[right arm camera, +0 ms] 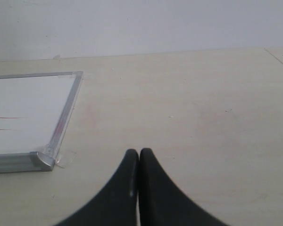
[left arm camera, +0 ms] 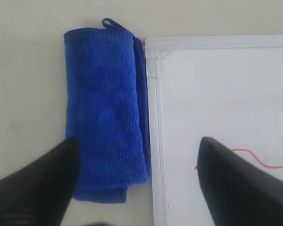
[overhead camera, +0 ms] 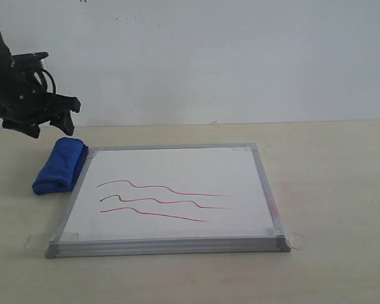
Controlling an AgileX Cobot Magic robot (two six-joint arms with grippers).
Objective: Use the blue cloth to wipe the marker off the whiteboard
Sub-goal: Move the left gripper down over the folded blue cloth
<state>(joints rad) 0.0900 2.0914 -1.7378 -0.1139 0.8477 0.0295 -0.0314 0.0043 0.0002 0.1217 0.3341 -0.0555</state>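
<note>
On the table (overhead camera: 335, 190), the blue cloth (overhead camera: 60, 166) touches the whiteboard (overhead camera: 177, 168) at 10 o'clock beneath the left gripper (left arm camera: 137, 141), jaws wide and empty; the right gripper (right arm camera: 139, 151), jaws together empty, shows only from its wrist.

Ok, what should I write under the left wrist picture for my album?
Open black pincer hovers over a folded royal-blue microfibre cloth beside the silver-framed whiteboard.

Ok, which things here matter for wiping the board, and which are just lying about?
For the job: blue cloth, whiteboard, red marker lines, open left gripper over the cloth.
Not needed: tape at the board's corners, shut right gripper.
</note>
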